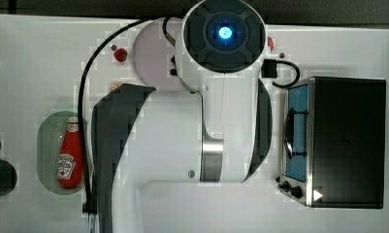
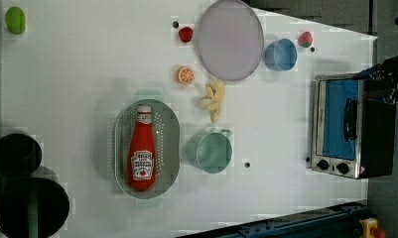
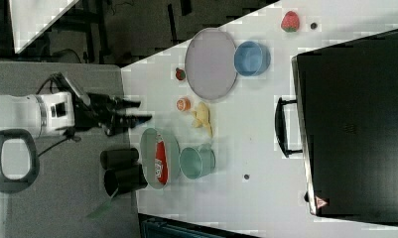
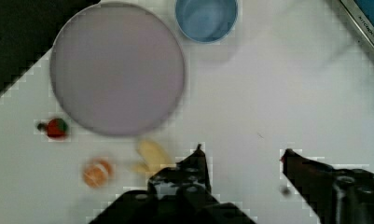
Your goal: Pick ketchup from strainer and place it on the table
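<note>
The ketchup (image 2: 142,151), a red squeeze bottle with a white label, lies lengthwise in the pale green oval strainer (image 2: 170,144) on the white table (image 2: 77,74). The top view shows the ketchup (image 1: 69,155) and strainer (image 1: 46,145) at its left, beside the arm's body. In the right view my gripper (image 3: 141,111) hangs open, apart from the ketchup (image 3: 160,161), toward the right view's upper left of the strainer (image 3: 148,144). In the wrist view the gripper (image 4: 243,154) is open over bare table with nothing between its fingers.
A lilac plate (image 2: 230,39), blue bowl (image 2: 280,54), green mug (image 2: 212,151), banana (image 2: 214,101), orange half (image 2: 185,75) and strawberries (image 2: 185,34) lie near the strainer. A toaster oven (image 2: 348,126) stands at the left view's right. Two black cylinders (image 2: 18,156) stand at the left view's left edge.
</note>
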Tool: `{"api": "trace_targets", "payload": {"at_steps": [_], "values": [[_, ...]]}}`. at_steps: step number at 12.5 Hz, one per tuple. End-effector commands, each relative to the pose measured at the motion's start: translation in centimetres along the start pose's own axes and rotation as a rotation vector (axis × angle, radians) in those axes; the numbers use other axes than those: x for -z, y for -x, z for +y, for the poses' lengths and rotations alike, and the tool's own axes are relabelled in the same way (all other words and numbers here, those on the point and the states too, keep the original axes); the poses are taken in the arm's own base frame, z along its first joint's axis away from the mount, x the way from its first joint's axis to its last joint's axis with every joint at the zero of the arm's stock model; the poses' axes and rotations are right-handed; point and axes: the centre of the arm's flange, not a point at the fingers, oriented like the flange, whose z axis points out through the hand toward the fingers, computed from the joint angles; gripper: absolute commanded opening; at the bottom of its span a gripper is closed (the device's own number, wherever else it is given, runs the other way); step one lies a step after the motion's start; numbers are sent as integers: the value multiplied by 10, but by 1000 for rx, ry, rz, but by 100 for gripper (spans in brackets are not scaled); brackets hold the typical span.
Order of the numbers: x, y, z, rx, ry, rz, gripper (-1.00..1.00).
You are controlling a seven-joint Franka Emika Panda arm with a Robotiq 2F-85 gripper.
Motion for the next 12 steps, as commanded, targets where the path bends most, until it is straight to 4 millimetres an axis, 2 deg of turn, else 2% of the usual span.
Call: {"api": "trace_targets", "payload": {"at_steps": [1, 3, 5, 7, 10, 12], "values": [[81, 56, 82, -135, 15, -30, 60], [80, 60, 72, -115, 6, -14, 99], [76, 73, 44, -59, -4, 11, 100], [68, 95, 7, 21, -9, 33, 100], [45, 141, -47, 155, 18, 28, 100], [26, 179, -81, 250, 44, 13, 100]]}}
